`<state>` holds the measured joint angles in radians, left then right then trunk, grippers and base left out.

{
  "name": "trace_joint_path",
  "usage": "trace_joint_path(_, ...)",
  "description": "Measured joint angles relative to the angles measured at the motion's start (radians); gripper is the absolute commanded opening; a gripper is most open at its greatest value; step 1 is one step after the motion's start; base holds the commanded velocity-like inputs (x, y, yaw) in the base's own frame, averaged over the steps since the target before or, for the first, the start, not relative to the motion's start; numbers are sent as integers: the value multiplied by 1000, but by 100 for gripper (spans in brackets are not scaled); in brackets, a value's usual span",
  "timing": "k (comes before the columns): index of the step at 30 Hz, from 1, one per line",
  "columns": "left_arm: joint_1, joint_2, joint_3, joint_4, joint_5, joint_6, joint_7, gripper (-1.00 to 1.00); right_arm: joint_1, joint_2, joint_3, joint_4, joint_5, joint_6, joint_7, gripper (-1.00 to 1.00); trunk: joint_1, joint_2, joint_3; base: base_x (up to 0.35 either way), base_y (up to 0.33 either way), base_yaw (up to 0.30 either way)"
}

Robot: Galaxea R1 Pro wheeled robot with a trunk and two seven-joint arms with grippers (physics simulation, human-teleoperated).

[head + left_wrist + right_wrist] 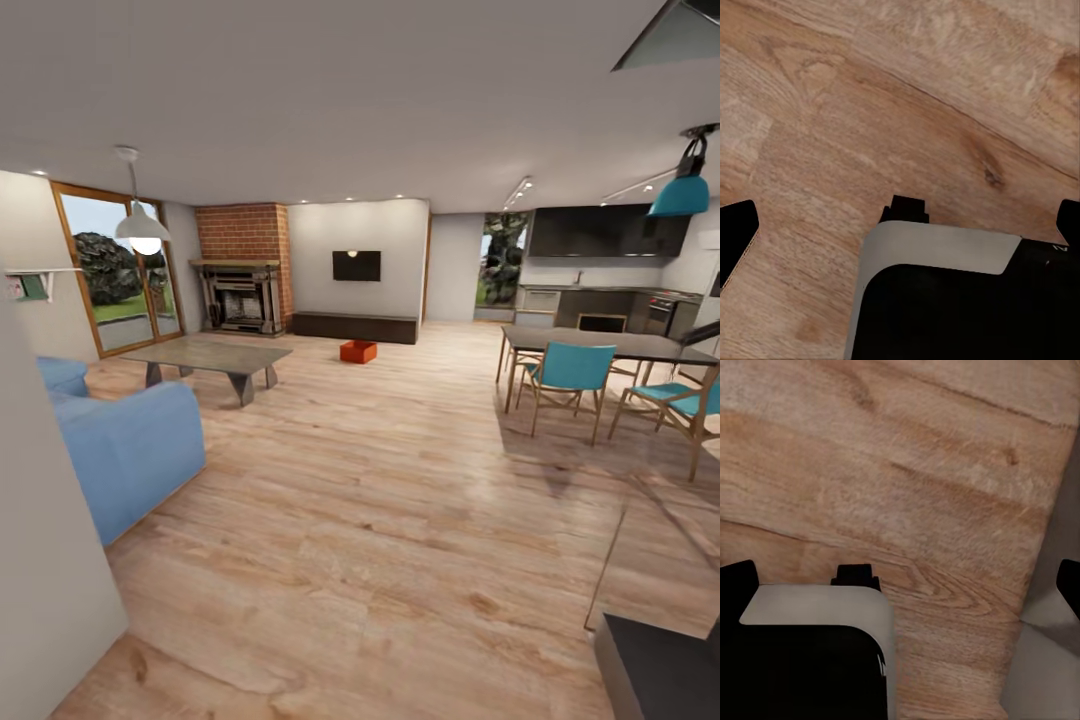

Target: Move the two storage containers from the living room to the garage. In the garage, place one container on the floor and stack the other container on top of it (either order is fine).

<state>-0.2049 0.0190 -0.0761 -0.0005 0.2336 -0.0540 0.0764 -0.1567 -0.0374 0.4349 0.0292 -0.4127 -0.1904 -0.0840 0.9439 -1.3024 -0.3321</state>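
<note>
With both grippers spread empty, a distant storage container [358, 351] is approached; the dining table [600, 344] could be clipped.

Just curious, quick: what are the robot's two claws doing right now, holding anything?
Left claw: open, holding nothing, over bare wood floor.
Right claw: open, holding nothing, over the same floor.

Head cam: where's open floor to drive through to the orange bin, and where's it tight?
Open: the wide wood-plank strip between the blue sofa and the dining table, running up to the orange bin. Tight: around the coffee table and among the teal chairs.
</note>
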Motion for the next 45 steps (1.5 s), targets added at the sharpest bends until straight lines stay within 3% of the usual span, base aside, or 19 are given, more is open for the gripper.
trace_joint_path(45,0,3,0,0,0,6,0,100,0,0,0,0,0,0,0,100,0,0,0,325,1,0)
